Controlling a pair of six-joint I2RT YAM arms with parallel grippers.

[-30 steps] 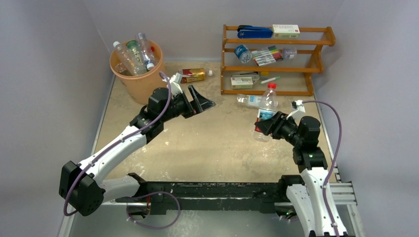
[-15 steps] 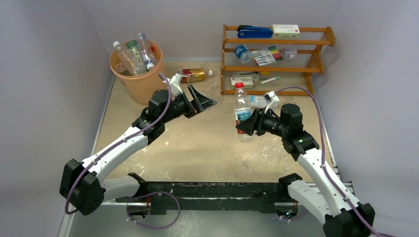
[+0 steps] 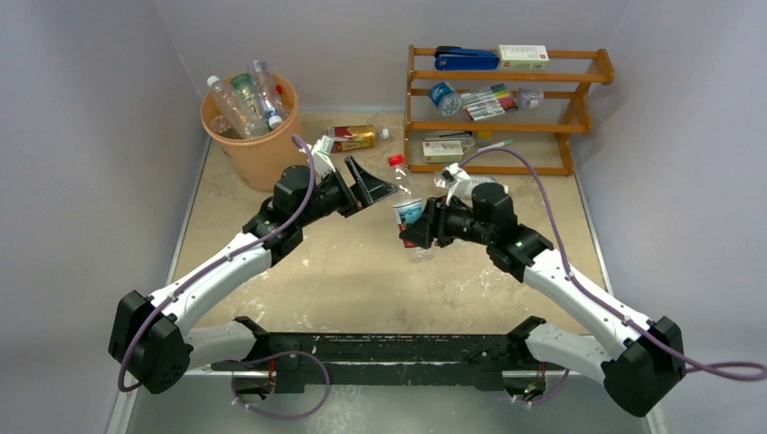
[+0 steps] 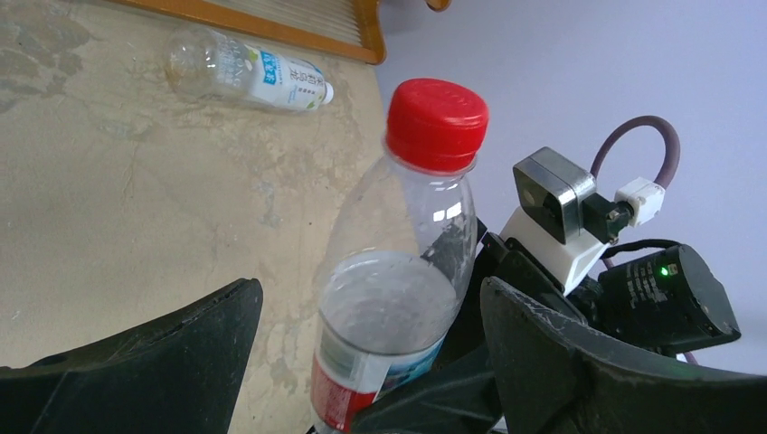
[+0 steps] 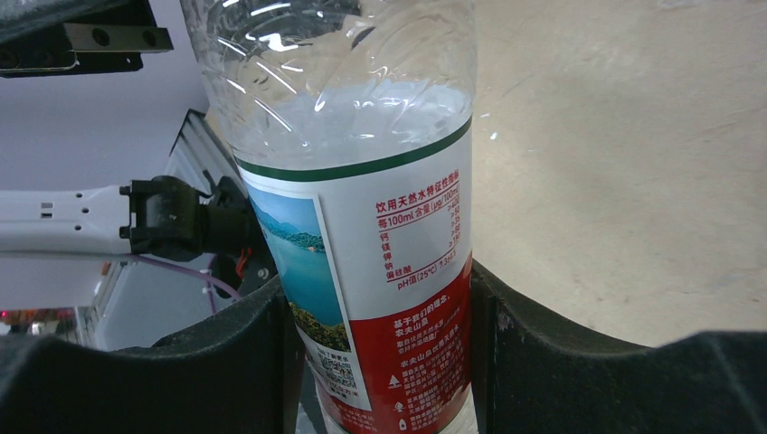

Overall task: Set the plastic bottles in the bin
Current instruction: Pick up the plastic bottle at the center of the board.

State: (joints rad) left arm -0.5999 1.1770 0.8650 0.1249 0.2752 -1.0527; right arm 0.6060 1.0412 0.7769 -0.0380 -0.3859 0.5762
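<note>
right tool [image 3: 416, 230]: clamped on clear red-capped plastic bottle [image 3: 409, 213], raised mid-tabletop [image 3: 362, 276] | left tool [image 3: 375, 183]: jaws wide, just beside it | risk: right releases before left closes, so the bottle drops short of round peach-orange plastic bin [image 3: 258, 158] at far-left corner

Red-cap bottle [image 5: 362, 136]: clear, cap [image 4: 437, 122] red, label [image 5: 398, 235] white over red with a blue-green lake picture and a thin green stripe on its top edge. Bin [image 3: 258, 154] peach-orange. Boxy bottle [image 3: 353, 137] red and gold. Lying bottle [image 4: 249, 72] clear, white-blue label. Rack [image 3: 506, 127] orange-brown wood, stapler [image 3: 466, 59] blue. Table [image 3: 362, 271] beige, mottled. Arms [image 3: 217, 271] white and black, cables [image 4: 644, 123] purple.
</note>
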